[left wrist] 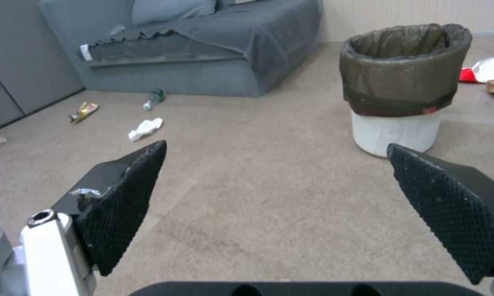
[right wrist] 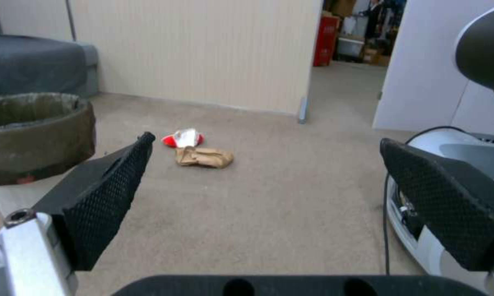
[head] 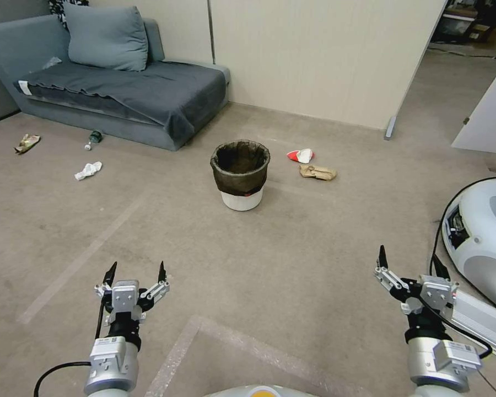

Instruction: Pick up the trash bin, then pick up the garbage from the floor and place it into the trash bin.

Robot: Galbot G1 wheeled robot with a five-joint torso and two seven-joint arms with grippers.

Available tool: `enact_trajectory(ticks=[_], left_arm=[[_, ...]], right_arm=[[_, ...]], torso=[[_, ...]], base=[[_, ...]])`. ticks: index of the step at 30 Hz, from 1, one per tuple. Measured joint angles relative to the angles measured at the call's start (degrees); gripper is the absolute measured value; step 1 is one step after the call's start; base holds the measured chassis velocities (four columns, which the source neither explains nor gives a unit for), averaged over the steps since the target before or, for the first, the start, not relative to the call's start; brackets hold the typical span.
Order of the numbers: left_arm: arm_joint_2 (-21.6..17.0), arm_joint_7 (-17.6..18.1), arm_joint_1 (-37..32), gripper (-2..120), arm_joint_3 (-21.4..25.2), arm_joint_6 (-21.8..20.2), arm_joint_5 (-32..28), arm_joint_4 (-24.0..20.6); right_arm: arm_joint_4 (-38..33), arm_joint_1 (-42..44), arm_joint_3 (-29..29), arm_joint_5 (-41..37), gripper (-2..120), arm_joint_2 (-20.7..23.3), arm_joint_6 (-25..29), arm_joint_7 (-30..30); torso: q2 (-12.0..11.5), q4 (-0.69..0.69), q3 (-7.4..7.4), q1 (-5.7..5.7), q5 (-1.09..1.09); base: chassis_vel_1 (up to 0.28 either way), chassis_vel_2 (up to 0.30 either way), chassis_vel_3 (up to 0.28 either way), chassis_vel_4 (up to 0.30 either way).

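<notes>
Both arms reach forward and low over the floor (head: pixel 292 259), held out side by side and well apart from each other. The left gripper (head: pixel 136 271) points ahead with its two black fingers spread wide and nothing between them; in its wrist view the ribbed fingertips (left wrist: pixel 129 193) frame bare carpet. The right gripper (head: pixel 408 263) is held the same way, its fingers also apart and empty, just beside a rounded white machine (head: pixel 482 242) with a black cable standing at the robot's right.

The trash bin (head: pixel 241 175) stands upright on the carpet ahead of the robot, roughly midway between the two arms but well beyond them, its dark bag folded down over the white wall. Neither gripper touches it.

The garbage lies scattered. To the bin's right, near it, a red-and-white wrapper (head: pixel 301 156) rests just beside a crumpled brown paper (head: pixel 317 172). Off to the left, well away from the bin, a white tissue (head: pixel 87 170) lies on open carpet, a green bottle (head: pixel 94 138) lies at the foot of the grey sofa (head: pixel 149 94), and a yellowish wrapper (head: pixel 26 143) sits farther left. Pale tape lines cross the carpet near the left arm.
</notes>
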State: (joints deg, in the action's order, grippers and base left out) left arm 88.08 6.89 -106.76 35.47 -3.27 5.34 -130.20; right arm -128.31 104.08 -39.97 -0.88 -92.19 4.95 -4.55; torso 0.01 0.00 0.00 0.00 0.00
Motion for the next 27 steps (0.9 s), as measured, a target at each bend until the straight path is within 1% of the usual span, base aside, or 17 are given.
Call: enact_trajectory(ticks=[23, 27], left_arm=[[-0.22, -0.38, 0.08, 100, 0.01, -0.20, -0.79, -1.08], [-0.26, -0.42, 0.08, 100, 0.01, -0.20, -0.78, -1.05]], right_arm=[[1.29, -0.01, 0.60, 0.67, 100, 0.06, 0.08, 1.27], [1.29, 0.03, 0.59, 0.77, 100, 0.05, 0.17, 1.23]], torso=[[0.00, 0.00, 0.00, 0.00, 0.00], [0.00, 0.00, 0.00, 0.00, 0.00]], base=[[0.000, 0.000, 0.000, 0.000], [-0.069, 0.043, 0.062, -0.062]])
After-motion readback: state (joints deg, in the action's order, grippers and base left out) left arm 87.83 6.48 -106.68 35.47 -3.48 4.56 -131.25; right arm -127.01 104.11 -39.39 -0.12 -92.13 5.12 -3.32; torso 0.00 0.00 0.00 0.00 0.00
